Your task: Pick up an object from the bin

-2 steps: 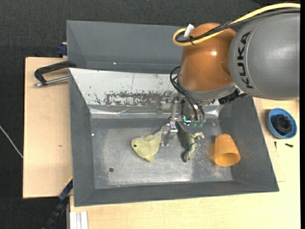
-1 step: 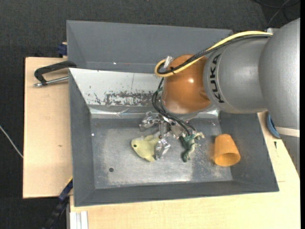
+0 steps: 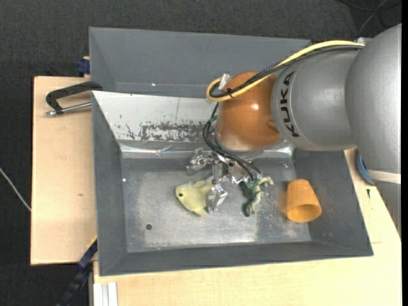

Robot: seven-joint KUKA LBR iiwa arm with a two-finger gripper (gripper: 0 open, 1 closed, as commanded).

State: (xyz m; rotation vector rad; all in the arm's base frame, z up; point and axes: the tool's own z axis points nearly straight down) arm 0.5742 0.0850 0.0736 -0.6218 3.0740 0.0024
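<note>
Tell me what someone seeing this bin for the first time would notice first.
The grey KUKA arm with its orange wrist cover reaches in from the right, its gripper low at the middle of the bin. Beside the gripper lie a pale yellow flat piece and a small green thing; an orange cup lies on its side near the right wall.

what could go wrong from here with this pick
The end effector sits at one edge of the pale yellow flat piece, so it may catch only that edge and slip off. The small green object lies close on its other side and could get snagged. The orange cup nearby might roll if bumped.
</note>
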